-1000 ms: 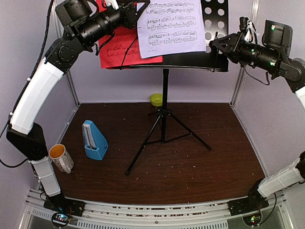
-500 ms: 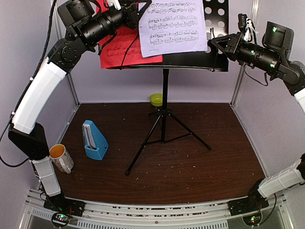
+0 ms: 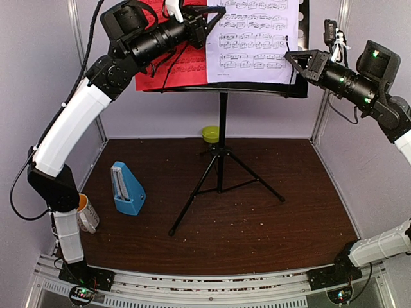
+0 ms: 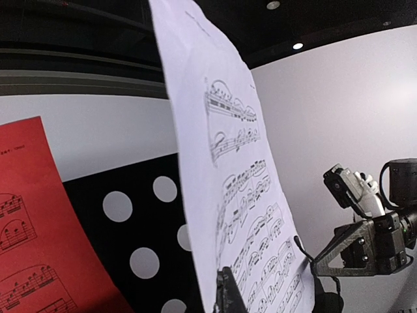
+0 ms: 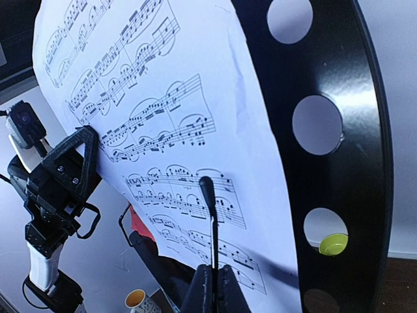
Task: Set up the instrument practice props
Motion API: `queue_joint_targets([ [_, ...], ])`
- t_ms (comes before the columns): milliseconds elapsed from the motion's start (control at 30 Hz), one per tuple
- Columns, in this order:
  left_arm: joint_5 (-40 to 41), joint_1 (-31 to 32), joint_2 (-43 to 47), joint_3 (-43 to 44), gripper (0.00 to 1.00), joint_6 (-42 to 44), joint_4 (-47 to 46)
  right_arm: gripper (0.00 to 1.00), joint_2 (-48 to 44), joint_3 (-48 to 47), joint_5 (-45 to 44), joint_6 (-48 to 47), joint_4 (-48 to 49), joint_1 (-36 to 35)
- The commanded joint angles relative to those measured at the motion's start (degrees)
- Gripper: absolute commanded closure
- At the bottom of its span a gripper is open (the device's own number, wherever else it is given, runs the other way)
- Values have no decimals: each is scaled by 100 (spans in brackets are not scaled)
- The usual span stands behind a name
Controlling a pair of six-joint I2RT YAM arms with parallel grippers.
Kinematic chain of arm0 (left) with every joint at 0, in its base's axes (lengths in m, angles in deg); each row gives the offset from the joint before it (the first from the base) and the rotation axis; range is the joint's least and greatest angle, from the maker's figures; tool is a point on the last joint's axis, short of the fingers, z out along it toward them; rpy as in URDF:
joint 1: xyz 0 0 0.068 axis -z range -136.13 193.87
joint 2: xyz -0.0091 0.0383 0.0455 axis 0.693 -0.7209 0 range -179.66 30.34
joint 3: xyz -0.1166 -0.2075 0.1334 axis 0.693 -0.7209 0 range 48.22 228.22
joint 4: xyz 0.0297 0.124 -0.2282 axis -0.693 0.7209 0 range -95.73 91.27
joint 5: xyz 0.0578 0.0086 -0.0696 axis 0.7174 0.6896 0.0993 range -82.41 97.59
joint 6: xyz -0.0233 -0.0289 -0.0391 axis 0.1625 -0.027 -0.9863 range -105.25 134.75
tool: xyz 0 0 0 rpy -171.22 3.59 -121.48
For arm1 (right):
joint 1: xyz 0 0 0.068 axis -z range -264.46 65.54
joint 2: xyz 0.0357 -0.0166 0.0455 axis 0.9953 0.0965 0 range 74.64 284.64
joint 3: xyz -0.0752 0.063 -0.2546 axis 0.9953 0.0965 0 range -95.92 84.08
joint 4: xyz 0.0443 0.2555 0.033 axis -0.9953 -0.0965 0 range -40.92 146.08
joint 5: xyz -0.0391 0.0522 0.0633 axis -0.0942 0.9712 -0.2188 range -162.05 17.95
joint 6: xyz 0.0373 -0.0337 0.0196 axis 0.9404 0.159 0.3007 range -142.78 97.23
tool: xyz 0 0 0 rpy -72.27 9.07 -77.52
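The black music stand stands on tripod legs mid-table, its perforated desk at the top. The red music sheet rests on the left of the desk. My left gripper is shut on the left edge of the white music sheet and holds it against the desk's right half; its finger tip pinches the sheet. My right gripper is shut on the stand's thin wire page holder in front of the white sheet. The blue metronome stands on the table at the left.
A white mug with a yellow inside sits at the near left, by the left arm's lower link. A lime-green bowl sits at the back behind the tripod. Side walls close in the table left and right.
My left gripper has moved right with the white sheet, which now covers the desk's right half. The white sheet sits straighter. My right gripper has barely moved.
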State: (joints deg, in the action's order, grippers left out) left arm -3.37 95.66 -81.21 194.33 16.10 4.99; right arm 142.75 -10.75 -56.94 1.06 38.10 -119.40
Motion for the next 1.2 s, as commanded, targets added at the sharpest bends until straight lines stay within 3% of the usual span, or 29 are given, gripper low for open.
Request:
queue_joint_targets([
  [0, -404, -11, -98, 234, 100, 99, -451, 100, -131, 151, 356, -128, 444, 3],
  [933, -720, -11, -353, 226, 100, -109, -566, 100, -355, 516, 510, -336, 770, 8],
  [1167, -635, -11, -336, 226, 78, -125, -581, 100, -391, 539, 488, -362, 760, 11],
])
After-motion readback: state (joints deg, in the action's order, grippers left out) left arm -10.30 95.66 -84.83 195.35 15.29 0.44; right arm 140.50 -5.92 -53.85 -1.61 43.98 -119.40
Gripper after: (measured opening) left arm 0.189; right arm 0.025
